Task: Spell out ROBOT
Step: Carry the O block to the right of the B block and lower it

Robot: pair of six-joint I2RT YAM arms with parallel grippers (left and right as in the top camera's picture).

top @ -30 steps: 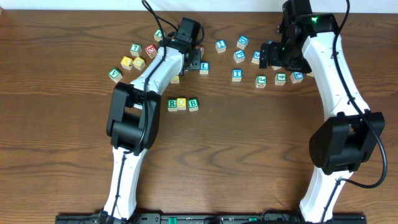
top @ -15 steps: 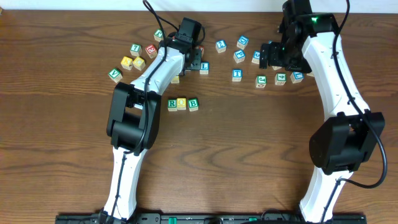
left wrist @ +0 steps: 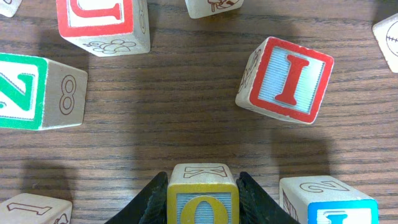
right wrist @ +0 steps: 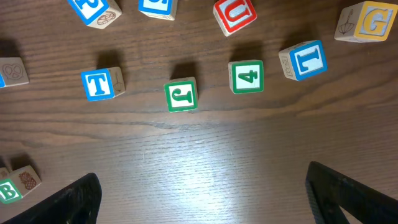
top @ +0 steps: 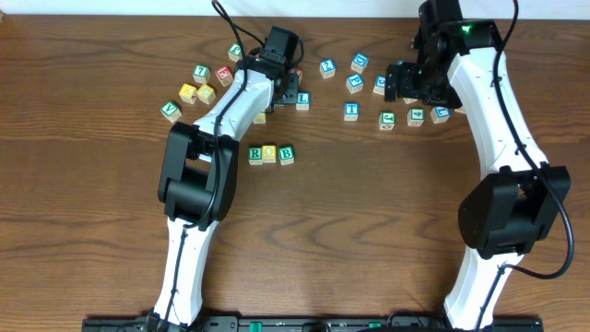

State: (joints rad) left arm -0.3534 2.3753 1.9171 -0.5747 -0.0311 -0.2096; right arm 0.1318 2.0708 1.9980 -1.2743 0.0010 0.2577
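Note:
Three cubes, green R point(top: 255, 155), yellow O point(top: 269, 154) and green B point(top: 287, 155), stand in a row at mid-table. My left gripper point(top: 288, 88) is low among the far cubes. In the left wrist view this gripper point(left wrist: 202, 178) is shut on a second yellow O cube point(left wrist: 202, 202), with a finger pressed on each side. The blue T cube point(top: 351, 111) sits farther right and also shows in the right wrist view point(right wrist: 98, 84). My right gripper point(right wrist: 202, 175) hangs open over bare wood near it point(top: 406, 85).
Around the held cube lie a red I cube point(left wrist: 287, 81), a red U cube point(left wrist: 102, 22), a green-faced cube point(left wrist: 25, 90) and a blue cube point(left wrist: 336, 205). Near the right gripper lie green J point(right wrist: 181, 95), green 4 point(right wrist: 247, 76) and blue L point(right wrist: 305, 60). More cubes cluster far left point(top: 198, 85).

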